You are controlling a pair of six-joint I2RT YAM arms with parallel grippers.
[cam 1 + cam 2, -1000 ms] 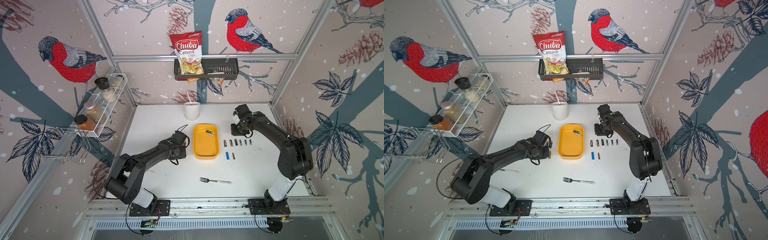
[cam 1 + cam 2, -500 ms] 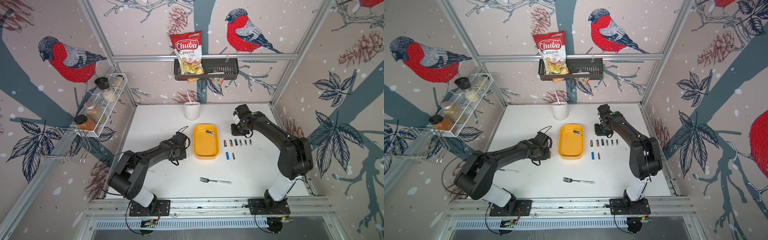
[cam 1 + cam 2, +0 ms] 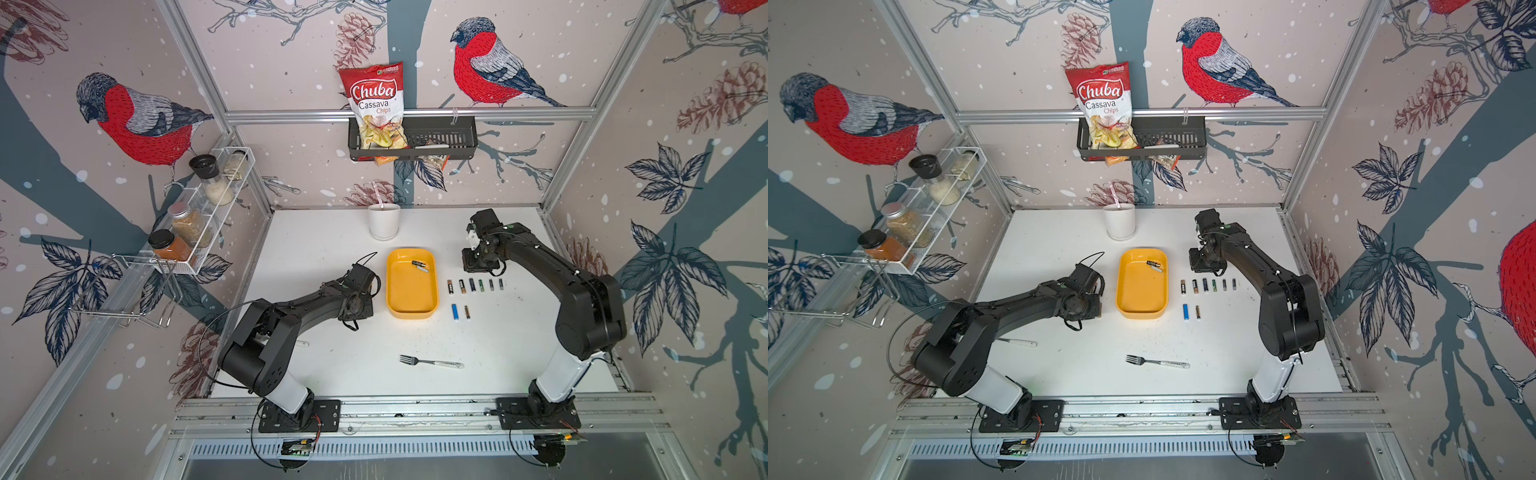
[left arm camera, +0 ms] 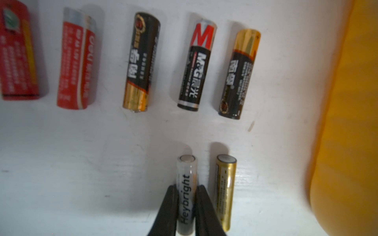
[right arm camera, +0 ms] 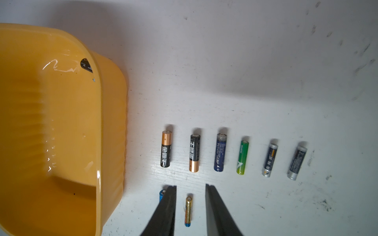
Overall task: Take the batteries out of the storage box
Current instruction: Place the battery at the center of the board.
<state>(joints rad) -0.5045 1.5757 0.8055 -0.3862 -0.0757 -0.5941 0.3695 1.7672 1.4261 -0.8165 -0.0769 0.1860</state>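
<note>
Pale battery [image 4: 186, 179] gripped lengthwise by left jaws, flat end outward, right jaws narrow

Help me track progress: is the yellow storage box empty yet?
Not empty. Both top views show batteries lying inside the yellow storage box, near its far right corner.

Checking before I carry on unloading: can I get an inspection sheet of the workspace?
Surface: white table, scuffed.
Job's things: yellow storage box; two batteries seemingly inside; eight batteries laid out beside it; further batteries on its other side.
Clutter: fork, white cup.
Grippers: left gripper shut on Heybright battery; right gripper open, holding nothing.
Cables: black cable loop at left arm.
Surroundings: spice rack; chips bag in wall basket.
</note>
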